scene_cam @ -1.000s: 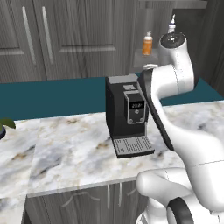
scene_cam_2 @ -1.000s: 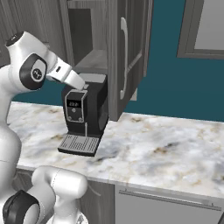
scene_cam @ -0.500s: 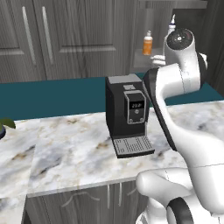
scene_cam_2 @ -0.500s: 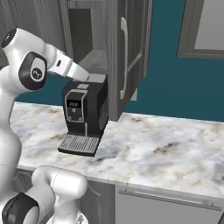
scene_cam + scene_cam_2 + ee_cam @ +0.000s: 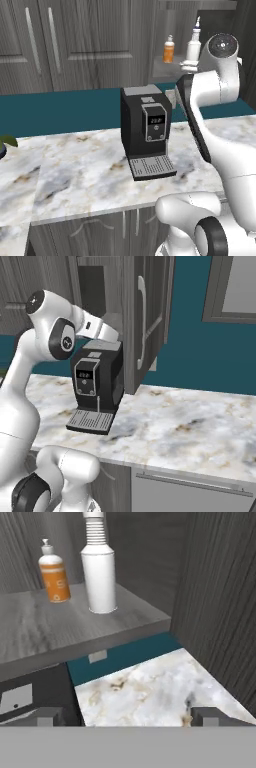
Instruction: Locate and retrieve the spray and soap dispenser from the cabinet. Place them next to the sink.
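The white spray (image 5: 99, 569) stands upright on the grey shelf (image 5: 55, 629) of the cabinet nook. The shorter orange soap dispenser (image 5: 54, 574) stands to its left. In the left base view the spray (image 5: 194, 47) and the soap dispenser (image 5: 169, 50) stand side by side in the nook beside the cabinet (image 5: 75, 45) doors. My gripper (image 5: 127, 716) is open, below and in front of the shelf edge, with nothing between its fingers. From the right base view the hand shows left of the open cabinet door (image 5: 150, 316). The sink is out of view.
A black coffee machine (image 5: 147, 130) stands on the marble counter (image 5: 85, 175) directly under the nook, also seen as the coffee machine (image 5: 97, 381) from the right. A teal wall runs behind it. A green leaf (image 5: 6, 141) shows at the far left.
The arm's upper joints have swung a little to the right in both base views. The bottles have not moved and the gripper stays open.
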### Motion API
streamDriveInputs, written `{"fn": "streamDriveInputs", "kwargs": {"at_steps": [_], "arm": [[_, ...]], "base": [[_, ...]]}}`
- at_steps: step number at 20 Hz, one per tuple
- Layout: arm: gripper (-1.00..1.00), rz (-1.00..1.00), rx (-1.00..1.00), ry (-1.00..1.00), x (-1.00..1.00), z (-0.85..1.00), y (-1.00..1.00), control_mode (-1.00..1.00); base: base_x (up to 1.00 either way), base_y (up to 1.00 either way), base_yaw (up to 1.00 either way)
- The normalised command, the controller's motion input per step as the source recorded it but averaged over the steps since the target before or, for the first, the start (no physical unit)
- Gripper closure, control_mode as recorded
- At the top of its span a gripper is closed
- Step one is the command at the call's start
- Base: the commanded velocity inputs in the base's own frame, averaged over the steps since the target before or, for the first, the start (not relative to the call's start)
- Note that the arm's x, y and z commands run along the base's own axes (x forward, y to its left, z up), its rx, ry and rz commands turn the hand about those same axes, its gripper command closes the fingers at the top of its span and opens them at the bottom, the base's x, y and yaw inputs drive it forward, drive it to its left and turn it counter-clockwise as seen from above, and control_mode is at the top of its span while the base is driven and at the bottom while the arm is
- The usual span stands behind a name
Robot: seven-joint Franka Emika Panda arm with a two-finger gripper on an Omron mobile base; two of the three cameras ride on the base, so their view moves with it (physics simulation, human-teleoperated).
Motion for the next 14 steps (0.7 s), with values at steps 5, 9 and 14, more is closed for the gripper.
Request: {"fn": "streamDriveInputs", "kwargs": {"at_steps": [5,9,14], "arm": [[-1.0,0.17,-0.01,-0.05,0.27,0.13,-0.21,-1.0],[-1.0,0.06,-0.09,-0.05,0.23,0.25,-0.04,-1.0],[-1.0,0.0,-0.09,-0.01,0.34,0.07,0.02,-1.0]], "base": [[0.0,0.0,0.0],[0.0,0.0,0.0],[0.0,0.0,0.0]]}}
